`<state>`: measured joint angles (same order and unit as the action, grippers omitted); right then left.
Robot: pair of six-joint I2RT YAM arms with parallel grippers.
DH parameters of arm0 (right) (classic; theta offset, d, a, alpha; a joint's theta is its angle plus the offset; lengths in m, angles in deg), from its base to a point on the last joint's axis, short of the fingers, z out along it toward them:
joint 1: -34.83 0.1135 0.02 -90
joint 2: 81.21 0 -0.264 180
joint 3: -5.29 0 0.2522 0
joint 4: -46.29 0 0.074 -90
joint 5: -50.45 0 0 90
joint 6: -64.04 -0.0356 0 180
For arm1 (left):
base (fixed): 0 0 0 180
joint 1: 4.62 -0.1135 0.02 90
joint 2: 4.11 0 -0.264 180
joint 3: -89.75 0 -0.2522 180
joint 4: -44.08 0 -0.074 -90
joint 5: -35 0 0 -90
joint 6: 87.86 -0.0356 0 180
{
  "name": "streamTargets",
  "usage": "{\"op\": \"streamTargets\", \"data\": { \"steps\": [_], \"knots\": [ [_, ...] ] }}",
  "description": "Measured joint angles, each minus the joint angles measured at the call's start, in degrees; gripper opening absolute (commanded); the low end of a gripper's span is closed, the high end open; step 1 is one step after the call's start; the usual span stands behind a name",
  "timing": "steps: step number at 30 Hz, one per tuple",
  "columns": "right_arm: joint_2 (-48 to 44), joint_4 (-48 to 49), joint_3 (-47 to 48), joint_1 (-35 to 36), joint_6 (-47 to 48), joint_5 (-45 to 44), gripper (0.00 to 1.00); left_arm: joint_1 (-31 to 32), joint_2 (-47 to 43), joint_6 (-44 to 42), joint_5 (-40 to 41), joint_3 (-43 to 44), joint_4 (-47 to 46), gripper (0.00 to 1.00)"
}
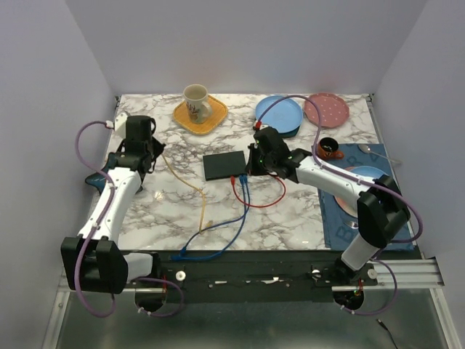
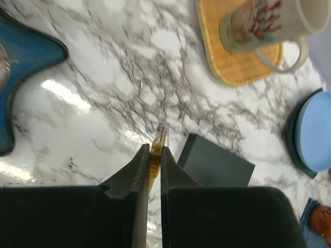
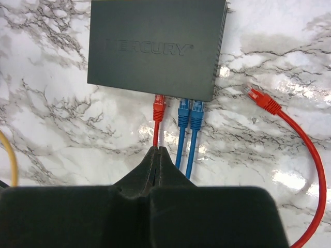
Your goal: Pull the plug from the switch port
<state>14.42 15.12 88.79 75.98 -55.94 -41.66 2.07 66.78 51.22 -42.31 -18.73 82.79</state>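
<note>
Grey veins are marbling the white desk (image 1: 167, 211); the black switch (image 3: 155, 46) is carrying a red plug (image 3: 159, 108) and blue plugs (image 3: 183, 113).

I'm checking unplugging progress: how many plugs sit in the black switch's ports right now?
3: a red plug leftmost, a blue plug to its right, a second blue plug beside that, all on one long edge of the switch. Other edges show no plugs.

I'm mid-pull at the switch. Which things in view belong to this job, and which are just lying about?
Job:
- Mercury switch
- red plug, plugged in, its red cable below the right gripper's shut jaws
- two blue plugs alongside
- yellow plug, unplugged, in the left gripper

Lying about:
- mug on yellow mat
- blue plate, pink plate
- small cup
- blue placemat
</note>
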Motion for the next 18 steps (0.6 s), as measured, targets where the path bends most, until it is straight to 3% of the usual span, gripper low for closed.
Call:
{"op": "streamTargets", "data": {
  "steps": [7, 16, 18],
  "knots": [
    [-2.6, 2.0, -4.4, 0.0, 0.0, 0.0, 0.01, -4.2, 2.0, -4.0, 4.1, 12.7, 5.1, 0.00],
    [-3.5, 3.3, -8.7, 0.0, 0.0, 0.0, 0.01, -5.5, 11.4, -8.6, 5.7, 14.9, 7.8, 0.00],
    [-3.5, 3.6, -9.1, 0.0, 0.0, 0.0, 0.01, -5.5, 14.1, -9.0, 5.4, 14.1, 8.1, 0.04]
  ]
}}
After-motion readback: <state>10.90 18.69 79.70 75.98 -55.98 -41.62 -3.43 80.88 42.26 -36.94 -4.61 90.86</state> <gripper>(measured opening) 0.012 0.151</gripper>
